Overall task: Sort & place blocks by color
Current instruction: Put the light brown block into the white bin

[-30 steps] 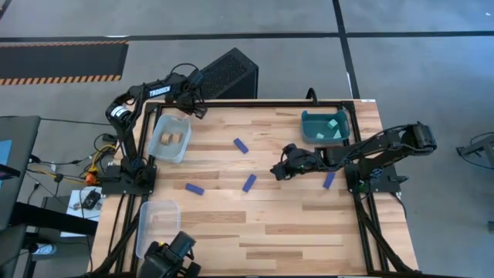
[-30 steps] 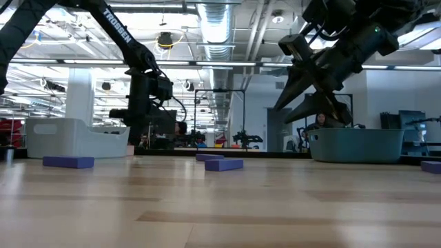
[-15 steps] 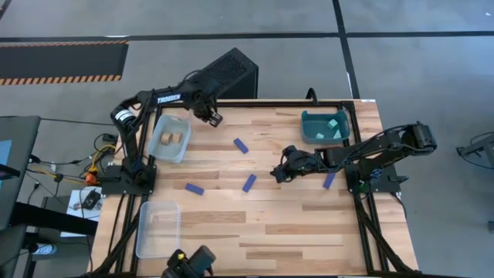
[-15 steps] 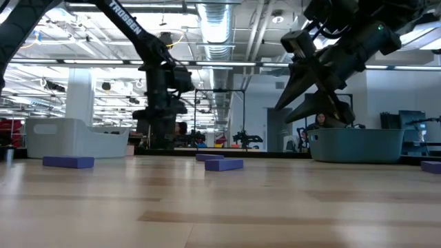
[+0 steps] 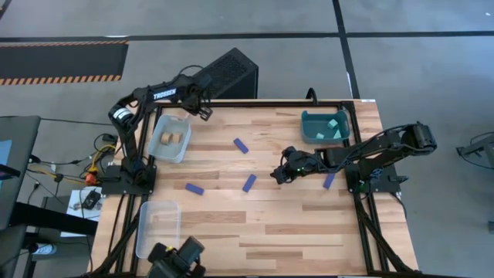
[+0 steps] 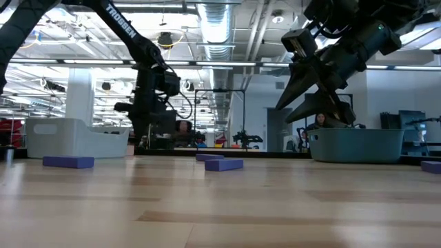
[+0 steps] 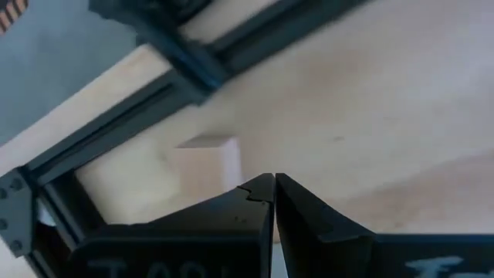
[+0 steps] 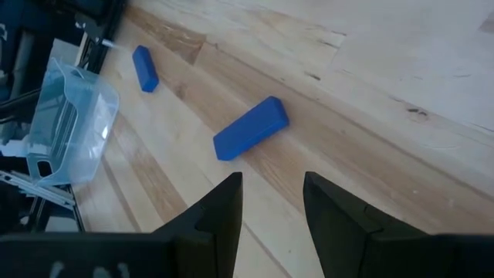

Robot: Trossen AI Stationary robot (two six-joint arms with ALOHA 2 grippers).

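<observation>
Left gripper (image 5: 202,113) pulled back toward the table's far edge beside the clear bin (image 5: 171,137), fingers pressed together. Right gripper (image 5: 278,174) held still, spread, above the table; blue bar (image 5: 249,182) lies just beyond its fingertips, apart.

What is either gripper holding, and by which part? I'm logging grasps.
Nothing. The right gripper is open above the table near a blue block; the left gripper is shut and empty.

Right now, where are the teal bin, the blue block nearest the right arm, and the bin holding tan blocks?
teal bin (image 5: 307,128): high view, its left rim.
blue block (image 8: 250,128): right wrist view, top face.
bin holding tan blocks (image 5: 181,148): high view, its right wall.
</observation>
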